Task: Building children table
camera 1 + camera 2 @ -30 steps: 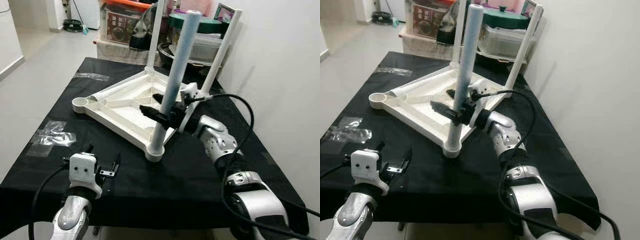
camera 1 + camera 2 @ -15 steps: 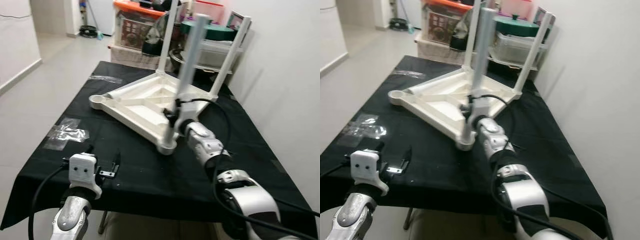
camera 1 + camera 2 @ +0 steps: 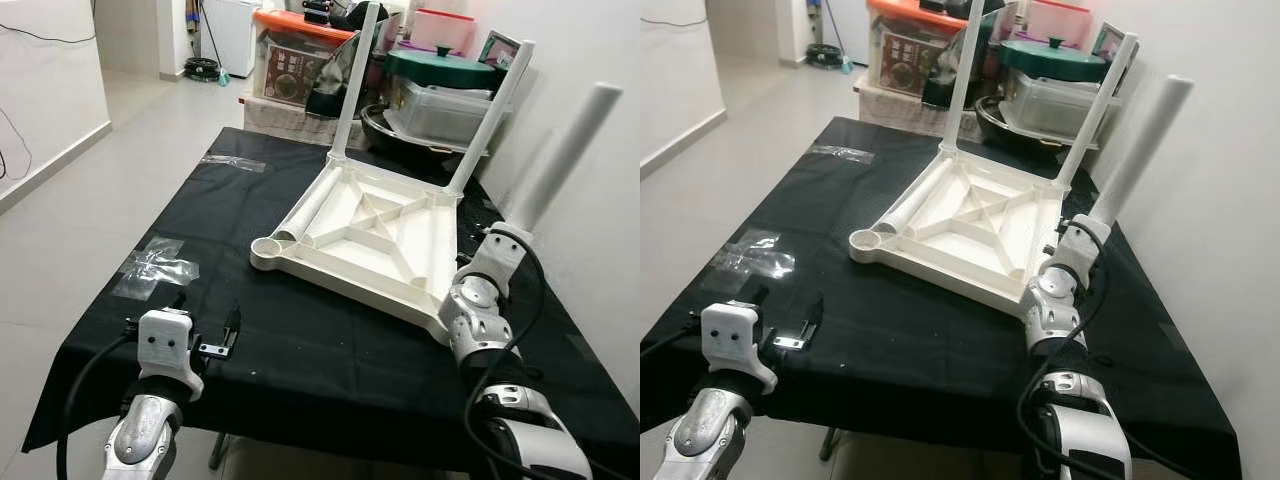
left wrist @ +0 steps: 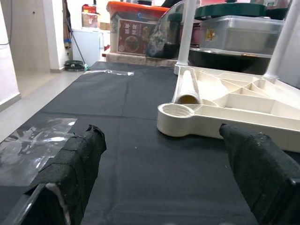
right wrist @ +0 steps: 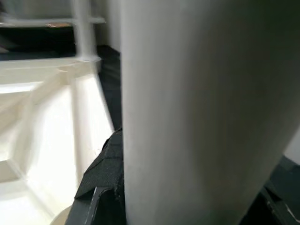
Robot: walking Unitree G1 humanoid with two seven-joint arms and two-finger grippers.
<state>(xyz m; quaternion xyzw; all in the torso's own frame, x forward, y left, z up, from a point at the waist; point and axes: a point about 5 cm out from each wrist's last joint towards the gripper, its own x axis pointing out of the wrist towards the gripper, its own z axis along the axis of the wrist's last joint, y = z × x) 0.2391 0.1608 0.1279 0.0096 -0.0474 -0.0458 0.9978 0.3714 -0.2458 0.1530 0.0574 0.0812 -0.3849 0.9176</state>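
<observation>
Currently I see the white children's tabletop (image 3: 375,235) lying upside down on the black-covered bench (image 3: 300,350), ribbed underside up. Two white legs stand screwed into its far corners: far-left leg (image 3: 354,80) and far-right leg (image 3: 490,115). A loose leg (image 3: 310,210) lies along the tabletop's left edge, its open end just beside the empty threaded socket (image 4: 176,112) at the near-left corner. My right pincer (image 5: 112,173) is closed around a fourth leg (image 3: 560,155), which tilts up and away toward the wall at the bench's right side, near the tabletop's near-right corner; in the right wrist view the leg sits between the black fingers (image 5: 101,180), touching them. My left pincer (image 4: 168,187) hovers low over the near-left part of the bench, fingers wide apart and holding nothing; through its camera the empty socket lies straight ahead between the two black pads. Crumpled clear plastic wrap (image 3: 155,268) lies on the bench's left side, and a second strip (image 3: 232,162) near the far-left edge. Storage boxes (image 3: 300,60) and a green-lidded container (image 3: 445,65) are stacked behind the bench.
</observation>
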